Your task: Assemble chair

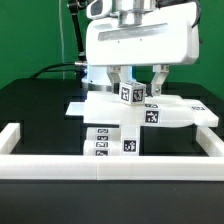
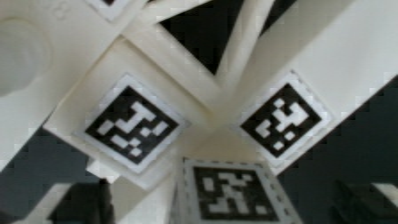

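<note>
The chair [image 1: 165, 114] lies at the centre of the exterior frame, a tagged cube [image 1: 133, 95] standing up from it. The gripper [image 1: 139, 84] straddles that cube, fingers spread and clamping nothing (the wrist view agrees). The plastic looks stiff, light and rather slick; the cube's flat opposite faces seem the surest hold.

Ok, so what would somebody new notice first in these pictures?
The big white robot arm fills the top of the exterior view, its gripper straddling a small tagged chair part on the black table. The wrist view is crowded with black-and-white square tags, and a white border rail runs across the exterior view's foreground.
</note>
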Controlling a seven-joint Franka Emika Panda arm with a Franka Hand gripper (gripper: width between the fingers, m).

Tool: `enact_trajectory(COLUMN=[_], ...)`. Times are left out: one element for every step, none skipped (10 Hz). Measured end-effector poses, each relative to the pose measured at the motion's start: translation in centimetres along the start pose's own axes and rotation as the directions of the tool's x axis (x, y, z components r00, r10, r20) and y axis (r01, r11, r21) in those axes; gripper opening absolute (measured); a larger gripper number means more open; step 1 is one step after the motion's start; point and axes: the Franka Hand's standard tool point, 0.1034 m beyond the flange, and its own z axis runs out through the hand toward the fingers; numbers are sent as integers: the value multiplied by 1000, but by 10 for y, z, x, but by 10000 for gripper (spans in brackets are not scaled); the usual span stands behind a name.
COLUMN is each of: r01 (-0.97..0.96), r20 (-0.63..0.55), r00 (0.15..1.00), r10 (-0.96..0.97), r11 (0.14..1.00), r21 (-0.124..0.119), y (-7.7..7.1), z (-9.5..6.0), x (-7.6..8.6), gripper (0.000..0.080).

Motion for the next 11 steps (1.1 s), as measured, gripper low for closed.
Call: enact_trajectory(r01=[116, 211, 307, 392, 455, 457, 529, 545, 544, 545, 550], r20=[0, -1, -2, -5, -6, -5, -4, -3, 13, 39, 40], r00=[993, 978, 952, 920, 891, 889, 849, 838, 839, 837, 834], r10=[-116, -211, -307, -392, -455, -457, -529, -545, -544, -545, -550], r11=[993, 978, 952, 920, 891, 889, 849, 838, 839, 838, 835], r21=[-2, -3, -2, -2, -2, -1, -6, -7, -5, 1, 4], y=[0, 1, 0, 0, 0, -1, 0, 1, 2, 1, 1], z=[0, 0, -1, -1, -2, -2, -2, -1, -1, -4, -6], x=[0, 0, 0, 0, 1, 0, 1, 1, 0, -1, 1], gripper=[643, 643, 648, 649, 649, 649, 649, 649, 649, 649, 649])
